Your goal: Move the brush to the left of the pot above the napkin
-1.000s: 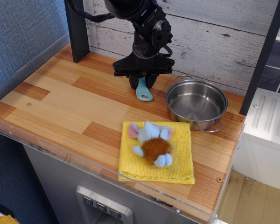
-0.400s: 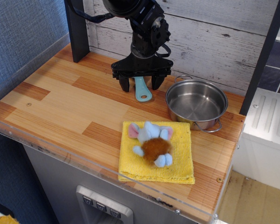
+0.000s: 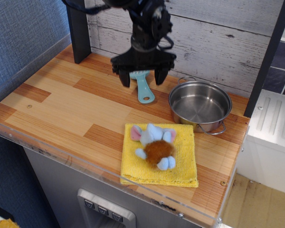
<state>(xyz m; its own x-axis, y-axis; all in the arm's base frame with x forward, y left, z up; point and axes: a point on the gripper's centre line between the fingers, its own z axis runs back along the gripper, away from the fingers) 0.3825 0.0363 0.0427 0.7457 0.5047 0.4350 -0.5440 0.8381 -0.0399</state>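
The light-blue brush (image 3: 144,87) lies flat on the wooden counter, handle end toward the front, just left of the steel pot (image 3: 200,105) and behind the yellow napkin (image 3: 160,155). My gripper (image 3: 142,78) is open and empty, raised above the brush's bristle end, with one finger on each side of it. The bristles are partly hidden behind the gripper. The pot is empty and upright.
A grey-and-brown plush mouse (image 3: 155,145) lies on the napkin. A dark post (image 3: 78,31) stands at the back left. A white plank wall runs behind the counter. The counter's front edge has a clear plastic lip (image 3: 85,166).
My gripper has opened, letting go of the brush, and has risen off it. The brush stays lying left of the pot.
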